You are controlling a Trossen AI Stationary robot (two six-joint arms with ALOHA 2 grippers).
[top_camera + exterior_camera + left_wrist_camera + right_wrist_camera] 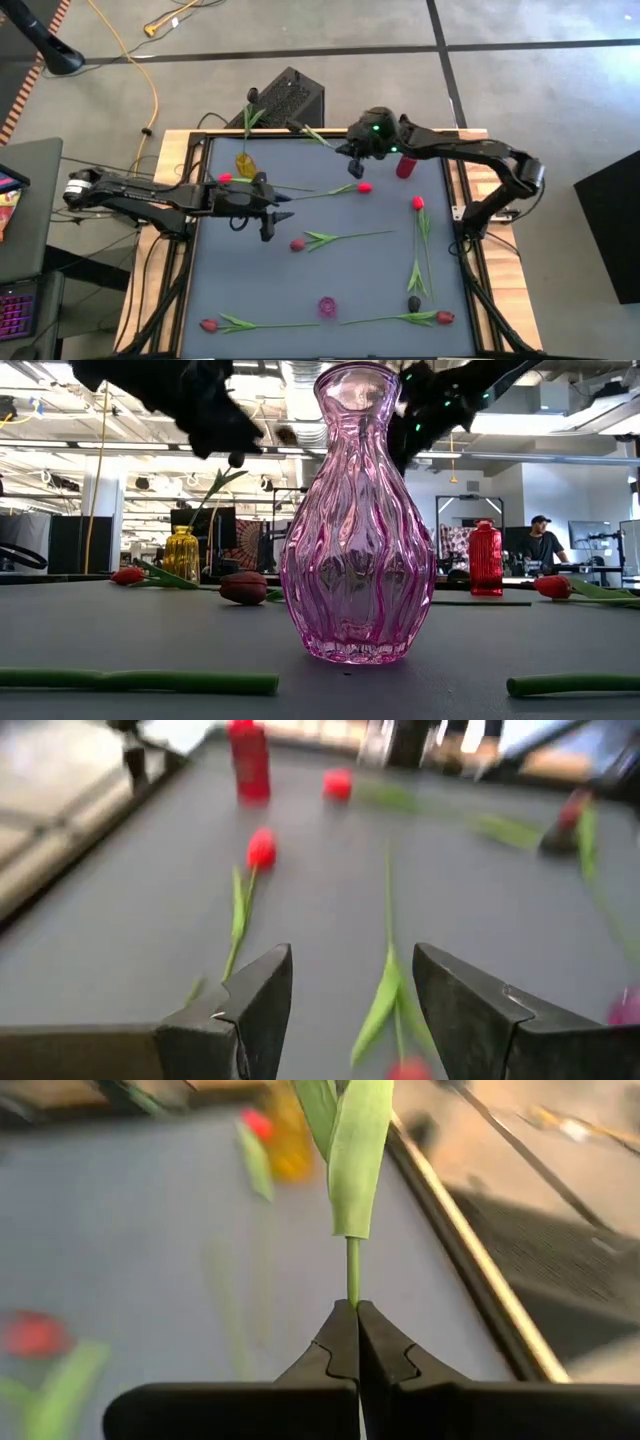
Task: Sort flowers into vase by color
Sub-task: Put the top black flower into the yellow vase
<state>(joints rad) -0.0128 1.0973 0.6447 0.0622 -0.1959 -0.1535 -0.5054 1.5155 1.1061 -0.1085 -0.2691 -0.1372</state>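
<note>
pinched between the pressed-together fingers of the right gripper (356, 1320) is a thin green tulip stem (352, 1270), held near the table's far edge between the yellow vase (245, 163) and the red vase (405, 165). other tulips (335, 238) lie scattered on the grey table (380, 290), and the pink vase (357, 510) stands near the front edge. left gripper (352, 995) hovers spread over the table's left-middle, holding nothing; no writing is legible.
</note>
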